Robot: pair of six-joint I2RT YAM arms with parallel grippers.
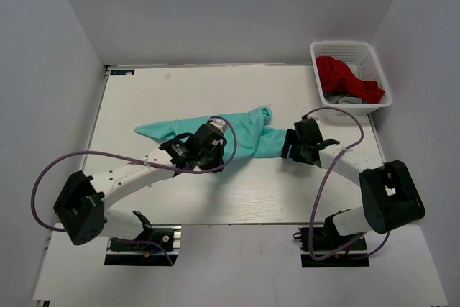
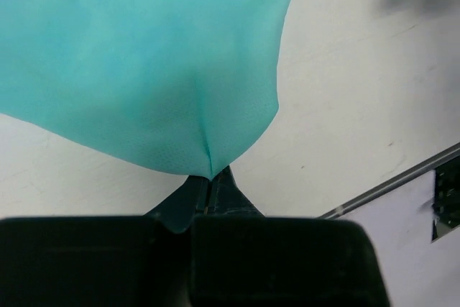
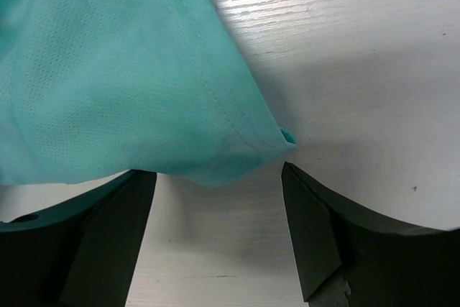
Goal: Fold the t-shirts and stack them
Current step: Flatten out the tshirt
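The turquoise-green t-shirt (image 1: pixel 251 131) lies crumpled in a long band across the middle of the table. My left gripper (image 1: pixel 215 154) sits over its middle and is shut on a pinch of the cloth. In the left wrist view the shirt (image 2: pixel 144 55) hangs in a fold from the closed fingertips of that gripper (image 2: pixel 210 181). My right gripper (image 1: pixel 291 145) is at the shirt's right end. In the right wrist view it (image 3: pixel 219 177) is open, with a hemmed corner of the shirt (image 3: pixel 108 70) just ahead of the two fingers and above the table.
A white basket (image 1: pixel 350 43) stands at the back right, holding a red cloth (image 1: pixel 345 77) and something grey. The white table (image 1: pixel 251 192) has its front edge near the arm bases. Grey walls close in on the left, back and right.
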